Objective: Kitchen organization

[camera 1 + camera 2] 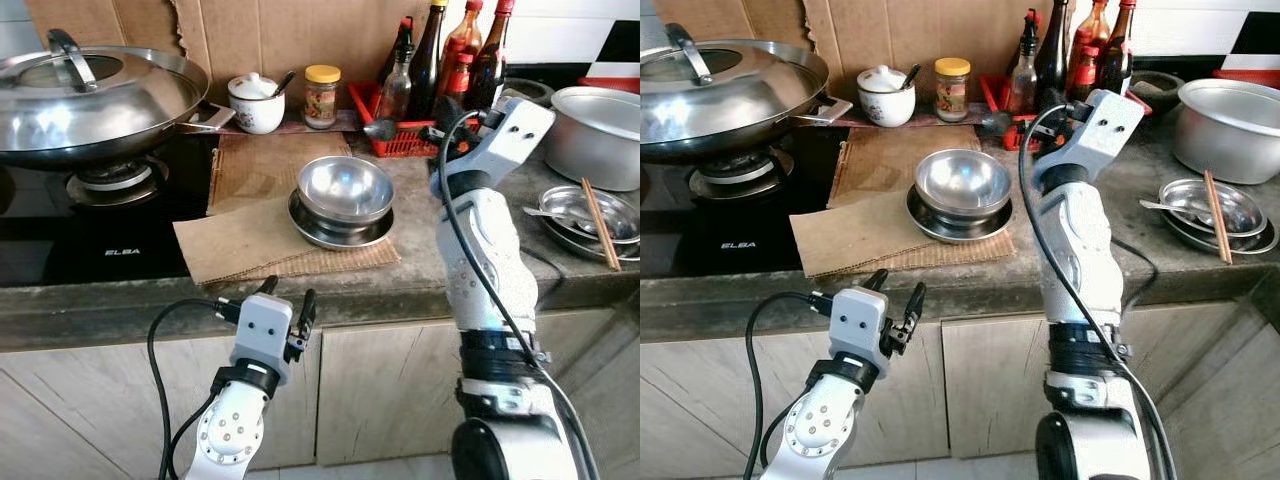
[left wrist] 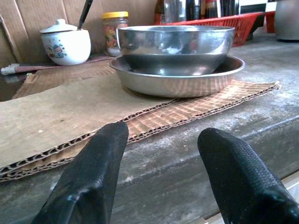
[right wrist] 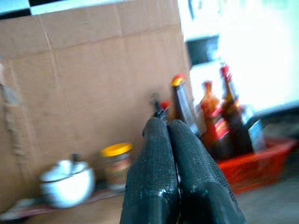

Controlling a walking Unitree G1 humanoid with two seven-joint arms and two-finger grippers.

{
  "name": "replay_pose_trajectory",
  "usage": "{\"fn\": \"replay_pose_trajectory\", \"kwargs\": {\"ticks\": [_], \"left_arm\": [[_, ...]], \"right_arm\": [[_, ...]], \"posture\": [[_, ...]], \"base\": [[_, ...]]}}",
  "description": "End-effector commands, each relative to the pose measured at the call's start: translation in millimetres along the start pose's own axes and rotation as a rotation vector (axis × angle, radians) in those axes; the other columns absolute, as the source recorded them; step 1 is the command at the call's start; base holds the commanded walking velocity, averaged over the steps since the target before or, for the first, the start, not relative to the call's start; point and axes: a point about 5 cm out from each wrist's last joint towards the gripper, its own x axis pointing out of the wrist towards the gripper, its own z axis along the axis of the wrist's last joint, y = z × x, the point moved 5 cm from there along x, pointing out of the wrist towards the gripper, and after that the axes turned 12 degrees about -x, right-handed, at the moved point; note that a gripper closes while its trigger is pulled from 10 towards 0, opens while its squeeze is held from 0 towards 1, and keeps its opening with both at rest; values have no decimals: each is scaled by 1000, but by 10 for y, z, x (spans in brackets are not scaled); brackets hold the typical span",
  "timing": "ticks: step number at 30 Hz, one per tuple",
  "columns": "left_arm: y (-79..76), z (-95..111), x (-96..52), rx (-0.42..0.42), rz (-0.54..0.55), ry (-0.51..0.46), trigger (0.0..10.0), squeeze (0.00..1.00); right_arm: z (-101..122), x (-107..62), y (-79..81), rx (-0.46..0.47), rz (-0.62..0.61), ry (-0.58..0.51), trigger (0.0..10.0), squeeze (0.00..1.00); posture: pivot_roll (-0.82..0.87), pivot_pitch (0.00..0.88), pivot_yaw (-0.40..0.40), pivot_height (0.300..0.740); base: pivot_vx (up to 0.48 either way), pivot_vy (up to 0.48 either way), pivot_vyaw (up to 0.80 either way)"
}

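bowl (image 1: 346,188) on plate (image 1: 340,226), frame centre. left gripper (image 1: 290,306) released, low at counter edge. right gripper (image 3: 173,154) clenched, holding a ladle, raised near basket (image 1: 400,135). best: approach bowl level, grip rim squarely.

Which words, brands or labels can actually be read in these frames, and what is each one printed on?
"ELBA": white letters on the front of the black glass gas hob.
Labels on the dark sauce bottles in the red plastic basket: too small to read.
Label on the yellow-lidded glass jar: too blurred to read.

Silver arms, black cables, textured black jaws.
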Motion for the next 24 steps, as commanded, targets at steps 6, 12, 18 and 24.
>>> {"fn": "replay_pose_trajectory", "kwargs": {"ticks": [6,12,18,24], "left_arm": [[15,11,18,5,-9,-9,10000,0],[20,12,11,0,-10,-10,10000,0],[-4,-11,-4,8,-22,-2,10000,0],[-28,3,-7,0,-27,-10,10000,0]], "right_arm": [[135,-172,-91,-153,-24,-61,0,0],[70,-374,-127,-273,-39,-52,0,0],[-73,-483,-122,-250,-47,13,0,0],[-118,-516,-131,-262,-47,30,0,0]], "posture": [[146,0,-26,740],[136,0,-18,740],[135,8,-15,740],[138,15,-20,740]], "base": [[0,0,0],[0,0,0],[-81,0,0],[-263,0,0]]}}
